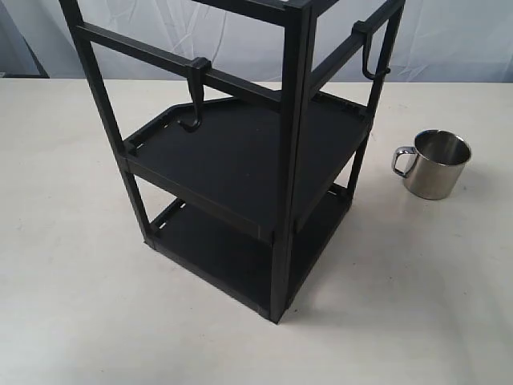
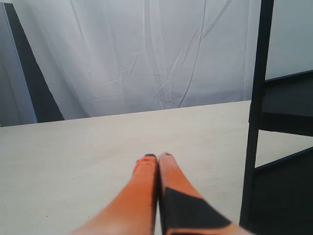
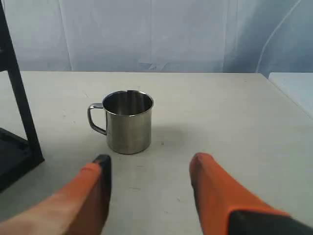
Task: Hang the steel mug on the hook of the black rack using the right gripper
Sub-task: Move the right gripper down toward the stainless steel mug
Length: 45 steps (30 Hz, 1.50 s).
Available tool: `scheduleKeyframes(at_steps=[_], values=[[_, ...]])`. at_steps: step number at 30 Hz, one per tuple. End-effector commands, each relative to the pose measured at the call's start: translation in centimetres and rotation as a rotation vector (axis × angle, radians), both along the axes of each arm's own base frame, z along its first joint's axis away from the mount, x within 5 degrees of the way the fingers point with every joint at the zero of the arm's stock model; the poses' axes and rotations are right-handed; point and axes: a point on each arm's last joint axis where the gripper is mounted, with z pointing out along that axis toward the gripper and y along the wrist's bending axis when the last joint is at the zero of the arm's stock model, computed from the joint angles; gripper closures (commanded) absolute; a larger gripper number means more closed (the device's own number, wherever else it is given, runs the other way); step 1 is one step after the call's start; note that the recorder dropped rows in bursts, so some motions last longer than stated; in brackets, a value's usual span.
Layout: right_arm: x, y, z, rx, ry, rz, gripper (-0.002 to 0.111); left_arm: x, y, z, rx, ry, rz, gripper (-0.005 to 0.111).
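The steel mug stands upright on the pale table to the right of the black rack, its loop handle turned toward the rack. In the right wrist view the mug stands a short way beyond my right gripper, whose orange fingers are about half open with only bare table between them. One hook hangs from the rack's front crossbar and a second hook from the right-side crossbar. My left gripper is shut, pads pressed together, empty. Neither gripper shows in the exterior view.
A rack post and shelf edges stand close beside my left gripper. A rack post and lower shelf corner lie beside the mug. A white curtain backs the table, whose edge runs near the mug's far side.
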Motion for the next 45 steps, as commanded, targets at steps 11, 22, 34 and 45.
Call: scheduleKeyframes(at_steps=[11,22,34,45], values=[[0.2,-0.1,2.6,0.949,-0.324,-0.087,0.058,0.0,0.0,0.1,-0.003,-0.009,-0.005,0.105],[-0.4,-1.9,4.2,1.294,-0.614,-0.168,0.058,0.0,0.0,0.1,-0.003,-0.009,-0.005,0.105],[-0.8,-1.2,6.6,1.189,-0.636,-0.052,0.058,0.0,0.0,0.1,-0.003,-0.009,-0.005,0.105],[-0.8,0.1,13.9,0.49,-0.627,0.043,0.058,0.0,0.0,0.1,-0.003,-0.009,-0.005,0.105]])
